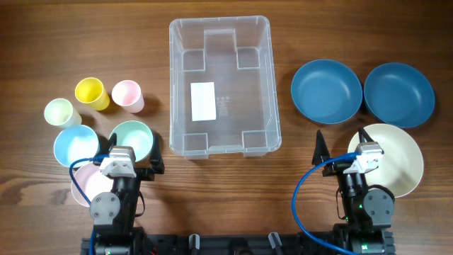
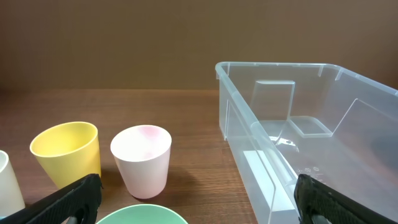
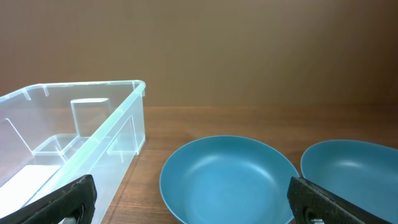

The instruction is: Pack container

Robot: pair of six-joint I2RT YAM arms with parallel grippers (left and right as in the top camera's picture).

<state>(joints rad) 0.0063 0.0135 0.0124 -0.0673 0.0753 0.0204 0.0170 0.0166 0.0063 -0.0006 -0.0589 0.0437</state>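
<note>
The container (image 1: 220, 23) is a clear rectangular bin in the middle of the table, with nothing in it and a white label (image 1: 203, 100) on its base. My left gripper (image 1: 133, 150) hovers open over the mint green bowl (image 1: 134, 136), near the bin's front left corner. In the left wrist view the bin (image 2: 249, 118) lies ahead on the right, and my left gripper (image 2: 199, 205) holds nothing. My right gripper (image 1: 343, 142) stands open at the front right. Between its spread fingers the right wrist view shows a blue bowl (image 3: 230, 177), with the bin (image 3: 118, 134) to its left.
Left of the bin stand a yellow cup (image 1: 93, 93), a pink cup (image 1: 128, 95) and a pale cup (image 1: 61, 112), with a light blue bowl (image 1: 76, 144) and a pink bowl (image 1: 86, 188). On the right lie two blue bowls (image 1: 325, 90) (image 1: 398, 94) and a cream plate (image 1: 396, 159).
</note>
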